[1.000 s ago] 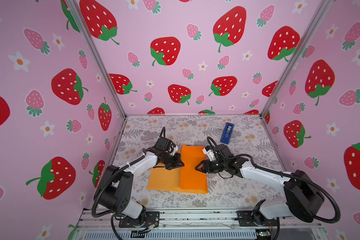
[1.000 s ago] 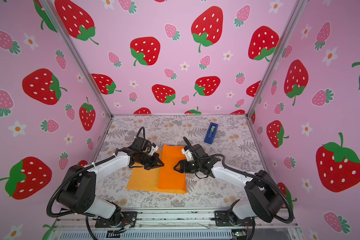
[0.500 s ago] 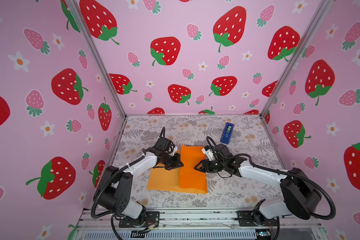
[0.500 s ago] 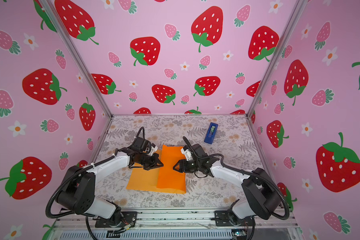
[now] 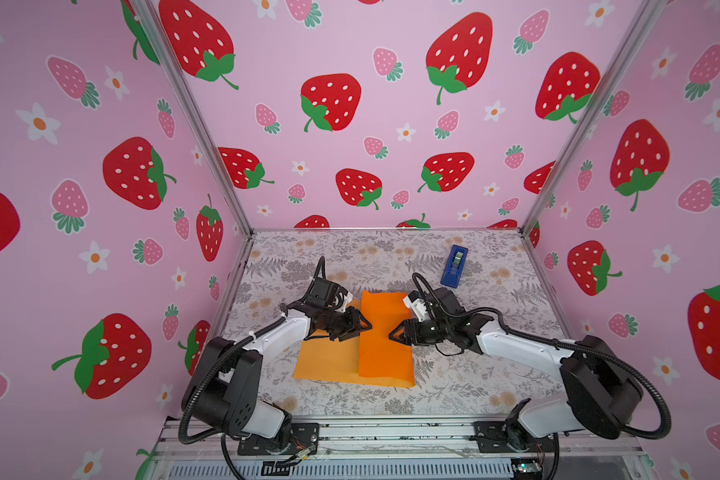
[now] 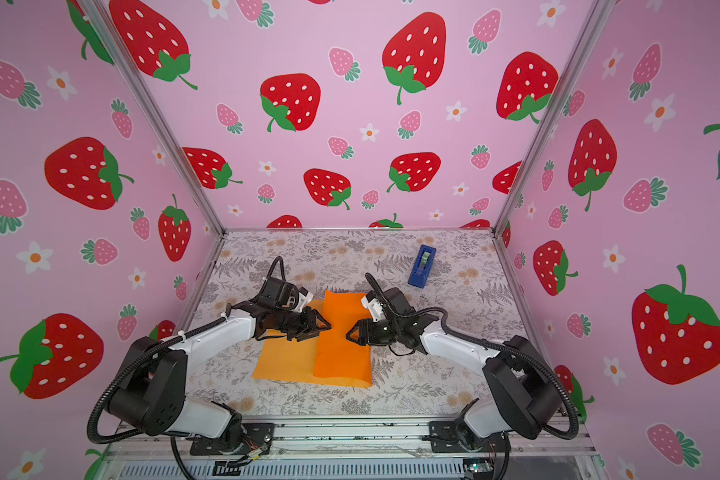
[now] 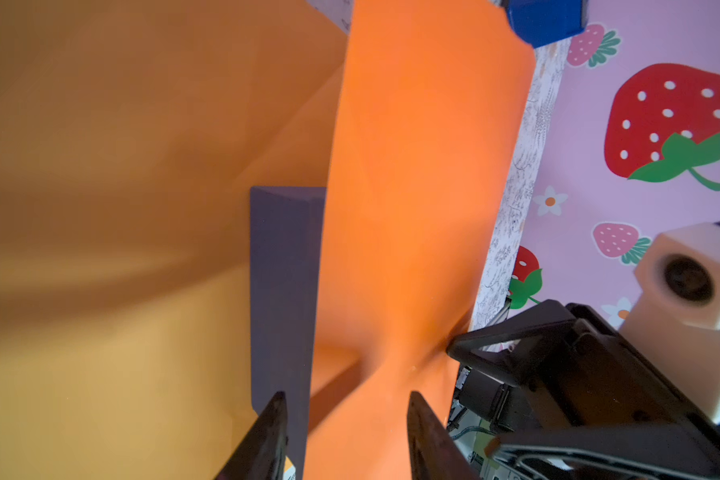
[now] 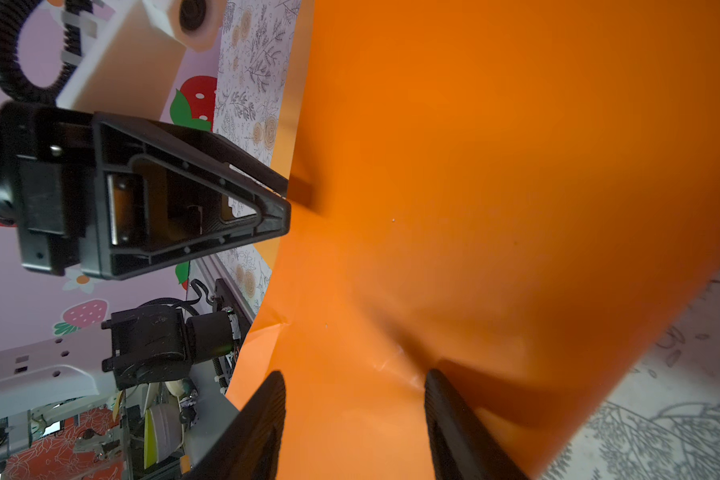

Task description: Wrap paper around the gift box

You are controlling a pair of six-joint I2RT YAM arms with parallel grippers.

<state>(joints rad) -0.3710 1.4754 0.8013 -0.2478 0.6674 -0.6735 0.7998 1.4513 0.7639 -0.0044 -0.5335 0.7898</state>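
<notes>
The plain bright-orange rectangular sheet of paper (image 5: 385, 336) lay around the middle of the grey-and-tan floral-covered table (image 5: 391, 255), nearer the front edge than the back, and was half-folded over the low, matte slate-blue cardboard gift box (image 7: 283, 291). In both top views the sheet's right portion rose as a smooth, bright band running from front to back. Its left portion lay flat on the table in a duller, yellower orange. From above, the gift box was hidden under that band. Only the left wrist view showed it: one dark blue side and a sharp corner beside the free edge of the folded flap, with flat paper beneath. The left gripper (image 5: 366, 325) reached in from the left with its black jaws parted and released. Its fingertips (image 7: 425, 424) stood either side of the flap's edge, gripping nothing. The right gripper (image 5: 393, 334) faced it from the right, its jaws likewise spread and unclenched. One of its fingertips (image 8: 441, 399) pressed a small crease into the paper on the band's right side. The two grippers stood near each other across the band, not touching. A small, narrow bright-blue plastic tape dispenser (image 5: 454, 266) sat well apart from the wrapping, toward the table's back edge and right of the middle. Pink strawberry-print walls (image 5: 350, 166) enclosed the scene.
</notes>
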